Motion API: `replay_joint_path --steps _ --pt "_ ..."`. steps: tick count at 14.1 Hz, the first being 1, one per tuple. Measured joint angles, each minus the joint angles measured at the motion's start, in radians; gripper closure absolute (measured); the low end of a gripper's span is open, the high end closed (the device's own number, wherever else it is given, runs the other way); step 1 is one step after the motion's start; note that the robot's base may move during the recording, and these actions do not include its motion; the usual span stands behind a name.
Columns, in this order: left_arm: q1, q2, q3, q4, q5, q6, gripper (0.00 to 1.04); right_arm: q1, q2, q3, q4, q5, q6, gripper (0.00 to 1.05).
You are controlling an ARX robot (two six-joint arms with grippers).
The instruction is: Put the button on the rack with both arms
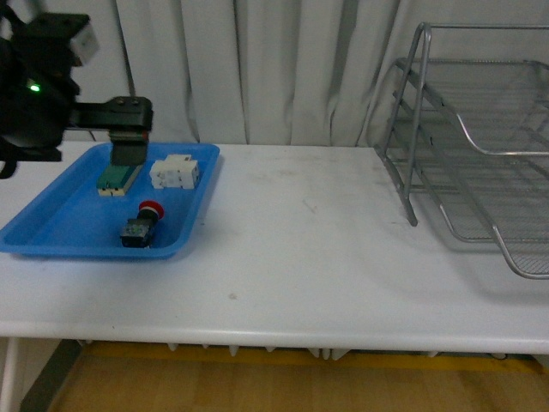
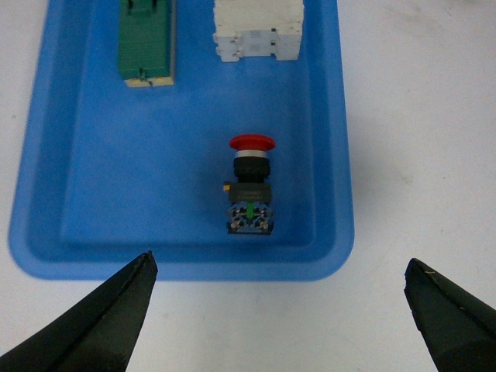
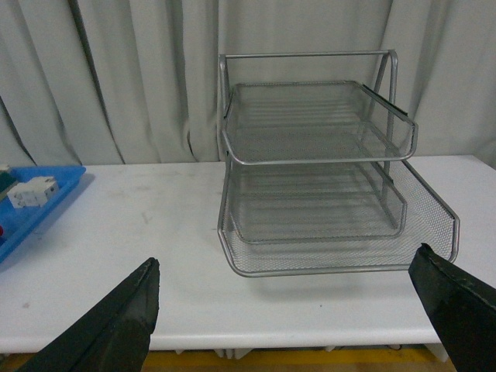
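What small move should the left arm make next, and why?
Probably advance the left claw toward the button and lower it around the body. The claw is open and empty. The button lies on its side in the blue tray, untouched, just ahead of the fingertips. The rack holds nothing, so the pickup seems to come first.

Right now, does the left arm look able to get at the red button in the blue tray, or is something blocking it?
Probably yes. The left tool is open and faces the blue tray; the button lies there with bare floor around it, apart from the green switch and white breaker.
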Motion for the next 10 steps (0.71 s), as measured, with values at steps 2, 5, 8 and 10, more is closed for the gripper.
replay_joint_path --steps 2,5,8,10 --pt "-0.01 0.142 0.142 -0.038 0.012 0.042 0.07 0.0 0.0 0.0 0.0 0.0 0.0 0.06" --pt "-0.002 0.269 0.246 -0.094 0.011 0.12 0.07 0.0 0.0 0.0 0.0 0.0 0.0 0.06" --pt "0.04 0.366 0.31 -0.114 -0.037 0.127 0.07 0.0 0.0 0.0 0.0 0.0 0.0 0.06" --pt "0.069 0.412 0.329 -0.119 -0.039 0.107 0.07 0.0 0.0 0.0 0.0 0.0 0.0 0.06"
